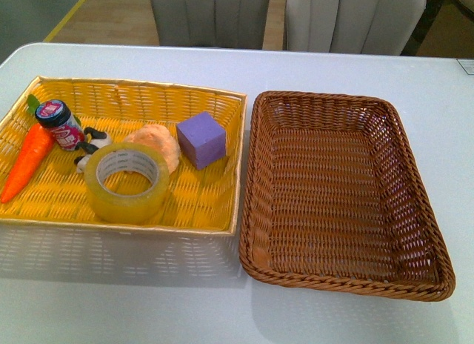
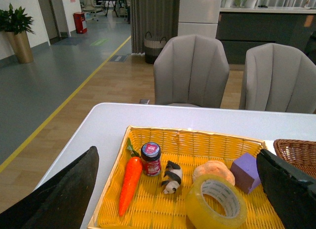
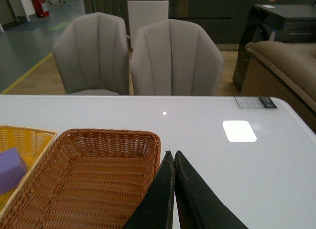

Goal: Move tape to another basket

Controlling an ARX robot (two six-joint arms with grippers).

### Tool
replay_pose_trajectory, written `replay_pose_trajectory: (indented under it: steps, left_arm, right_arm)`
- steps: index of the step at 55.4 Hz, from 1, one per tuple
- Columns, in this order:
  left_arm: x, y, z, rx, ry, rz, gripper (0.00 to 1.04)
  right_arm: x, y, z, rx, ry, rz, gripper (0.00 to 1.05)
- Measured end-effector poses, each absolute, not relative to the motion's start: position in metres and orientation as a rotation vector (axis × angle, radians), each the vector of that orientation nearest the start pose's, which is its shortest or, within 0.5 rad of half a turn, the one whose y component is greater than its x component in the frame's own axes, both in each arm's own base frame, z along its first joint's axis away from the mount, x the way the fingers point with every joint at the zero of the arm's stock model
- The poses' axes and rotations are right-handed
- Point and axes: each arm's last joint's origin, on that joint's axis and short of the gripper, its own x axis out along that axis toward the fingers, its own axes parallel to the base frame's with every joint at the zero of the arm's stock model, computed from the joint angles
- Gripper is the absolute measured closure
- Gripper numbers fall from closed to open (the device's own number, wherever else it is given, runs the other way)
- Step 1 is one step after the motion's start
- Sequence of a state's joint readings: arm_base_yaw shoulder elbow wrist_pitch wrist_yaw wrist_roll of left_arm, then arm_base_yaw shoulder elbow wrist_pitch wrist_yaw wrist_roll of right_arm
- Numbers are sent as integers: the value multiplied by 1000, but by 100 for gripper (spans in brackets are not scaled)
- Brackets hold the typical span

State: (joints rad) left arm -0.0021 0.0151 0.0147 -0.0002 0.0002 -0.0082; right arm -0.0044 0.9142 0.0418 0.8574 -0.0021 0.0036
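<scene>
The tape (image 1: pixel 127 182) lies flat in the yellow basket (image 1: pixel 185 228), beside the brown wicker basket (image 1: pixel 333 188) on the tabletop (image 1: pixel 148 307). Left gripper (image 2: pixel 176 152) jaws are spread wide. Right gripper (image 3: pixel 173 152) jaws are pressed together, holding nothing.

An open-plan office lounge or lobby, not a home.

A white table (image 1: pixel 148 307) stands with two grey padded chairs (image 2: pixel 191 71) at its far side. To the far left a wide polished grey floor (image 2: pixel 49 66) is marked with a yellow line (image 2: pixel 64 103); further off there is a large potted plant (image 2: pixel 17 29), a red bin (image 2: pixel 80 22), and desks (image 2: pixel 109 0) in the distance. A long dark counter (image 2: pixel 266 34) lines the far wall, and a brown sofa (image 3: pixel 284 73) sits to the right.
</scene>
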Motion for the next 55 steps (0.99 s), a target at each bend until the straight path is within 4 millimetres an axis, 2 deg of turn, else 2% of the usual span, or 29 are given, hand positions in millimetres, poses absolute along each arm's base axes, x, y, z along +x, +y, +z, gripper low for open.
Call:
replay_pose_trajectory:
  steps: [32, 55]
  left_arm:
    - [98, 0, 167, -8, 1, -2, 9]
    - [98, 0, 167, -8, 1, -2, 9]
  right_arm:
    - [130, 0, 172, 4, -16, -3, 103]
    - [116, 0, 174, 4, -24, -3, 103]
